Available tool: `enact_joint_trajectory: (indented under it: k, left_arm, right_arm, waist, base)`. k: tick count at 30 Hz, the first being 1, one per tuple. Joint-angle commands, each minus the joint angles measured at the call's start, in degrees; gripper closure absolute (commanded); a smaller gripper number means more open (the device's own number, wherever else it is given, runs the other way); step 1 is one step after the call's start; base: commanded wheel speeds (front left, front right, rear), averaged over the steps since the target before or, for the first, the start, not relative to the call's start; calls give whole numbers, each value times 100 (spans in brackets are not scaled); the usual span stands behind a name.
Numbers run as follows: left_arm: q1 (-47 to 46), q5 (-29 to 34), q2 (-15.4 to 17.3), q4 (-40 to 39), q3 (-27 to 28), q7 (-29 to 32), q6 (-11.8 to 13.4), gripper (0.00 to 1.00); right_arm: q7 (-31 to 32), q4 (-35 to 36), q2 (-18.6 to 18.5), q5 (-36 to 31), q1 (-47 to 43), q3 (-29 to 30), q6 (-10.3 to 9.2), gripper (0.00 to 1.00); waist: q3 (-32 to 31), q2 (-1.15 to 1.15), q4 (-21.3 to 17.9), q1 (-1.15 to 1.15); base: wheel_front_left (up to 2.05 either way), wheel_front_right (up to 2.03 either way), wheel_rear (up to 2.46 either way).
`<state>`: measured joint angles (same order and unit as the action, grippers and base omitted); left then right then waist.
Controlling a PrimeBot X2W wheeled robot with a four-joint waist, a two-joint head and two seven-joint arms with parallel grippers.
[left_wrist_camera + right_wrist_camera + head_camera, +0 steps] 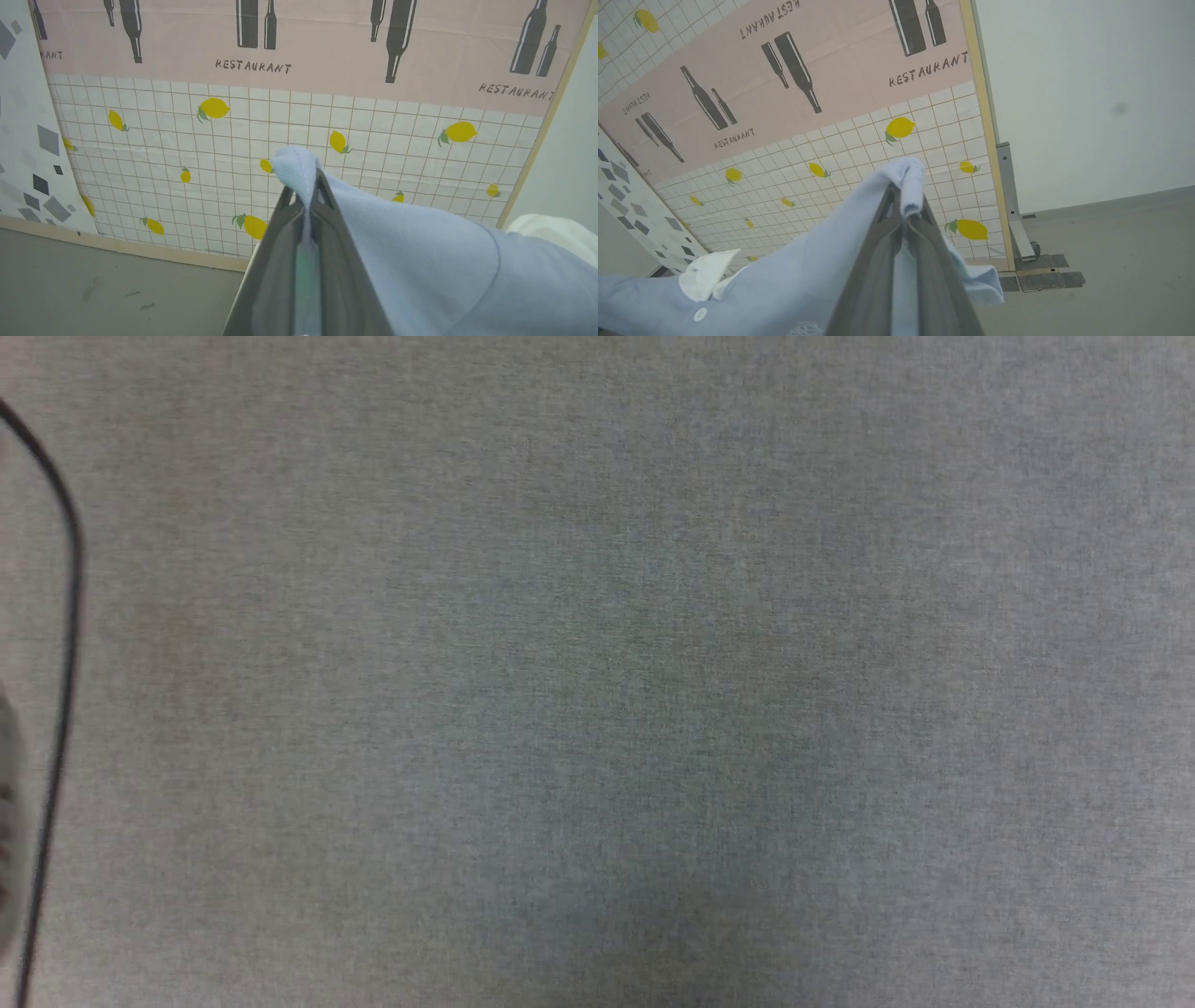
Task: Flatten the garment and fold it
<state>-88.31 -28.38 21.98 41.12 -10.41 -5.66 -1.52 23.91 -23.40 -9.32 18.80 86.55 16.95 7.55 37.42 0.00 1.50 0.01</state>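
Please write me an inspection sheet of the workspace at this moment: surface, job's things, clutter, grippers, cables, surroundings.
Surface: grey woven surface, flat.
Job's things: light blue garment, pinched by both grippers, not yet flattened; white collar and one button visible.
Clutter: blurred grey shape at the head view's lower left edge, cannot tell what.
Grippers: left gripper shut on the garment; right gripper shut on the garment.
Cables: one black cable along the head view's left edge.
Surroundings: printed panel with lemons and bottles, grey floor, white wall.
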Motion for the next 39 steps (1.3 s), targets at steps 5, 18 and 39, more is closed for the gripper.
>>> enact_joint_trajectory:
  k: [5,18,39]
  left_arm:
    - [977,-234,-212,212,-76,-326,-274,100]
    - [4303,-1192,-770,-98,-184,-413,-551,100]
    - [8578,-2492,-818,-1949,404,489,262,100]
  right_arm:
    - [-206,214,-290,728,-1217,-337,-6,100]
    - [-447,977,-435,1788,-5236,-1069,-6,100]
    - [-295,1544,-341,1526,-9107,-621,-6,100]
  waist:
    - [-587,0,158,-1]
    - [-2189,0,272,-1]
    - [-3477,0,326,-1]
  base:
    - [0,0,0]
    - [0,0,0]
    - [0,0,0]
